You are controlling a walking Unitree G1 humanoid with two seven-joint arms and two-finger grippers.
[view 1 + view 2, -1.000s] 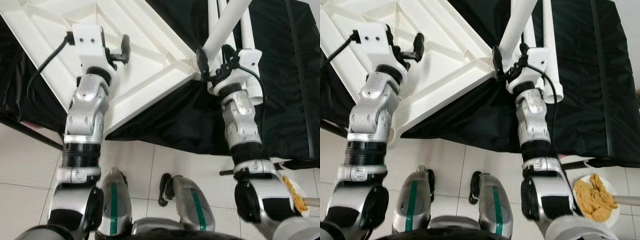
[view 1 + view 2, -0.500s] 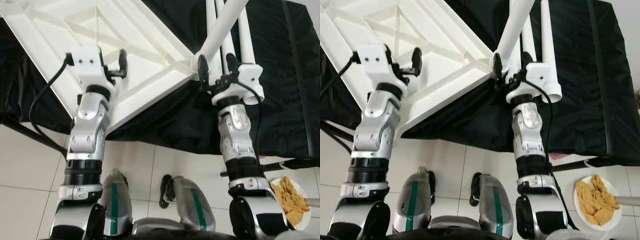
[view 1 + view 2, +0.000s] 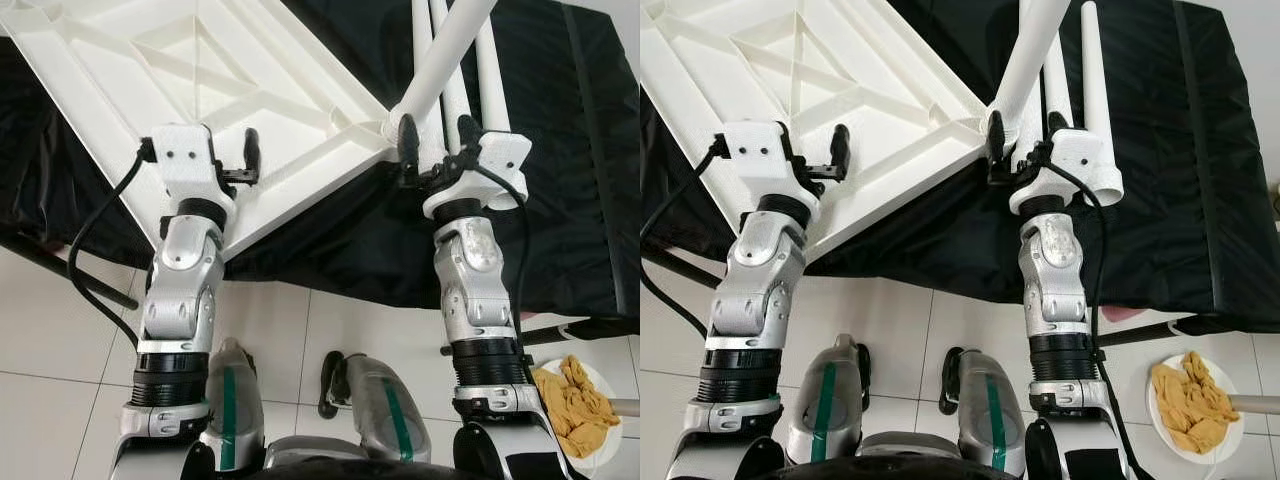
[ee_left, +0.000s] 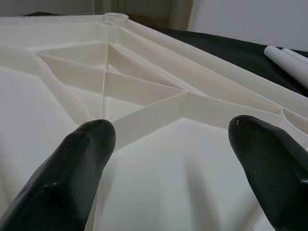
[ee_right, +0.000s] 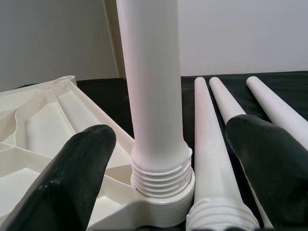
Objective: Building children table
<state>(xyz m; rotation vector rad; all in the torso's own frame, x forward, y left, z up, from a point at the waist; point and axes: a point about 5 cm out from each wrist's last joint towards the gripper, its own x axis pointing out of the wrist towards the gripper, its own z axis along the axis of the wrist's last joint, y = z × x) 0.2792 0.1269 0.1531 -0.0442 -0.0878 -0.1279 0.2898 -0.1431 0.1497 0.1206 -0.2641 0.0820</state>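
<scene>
At the right corner of the upturned white tabletop, which lies ribs-up on a black-draped counter, one leg stands upright in its corner socket, and several turns of thread show above the collar. That is the risk: the leg looks only part-seated, so a nudge from the arm, or a twist started off-axis, could cross the thread or tip the leg out. The right pincer has its fingers well apart, one on either side of the leg's base, touching nothing. Three loose legs lie flat on the cloth just beside the socket, near enough to be rolled by a careless sweep. The left pincer, also spread wide, hovers over the ribbed underside near the tabletop's front edge, gripping nothing, so the panel could slide on the cloth once torque goes in.
</scene>
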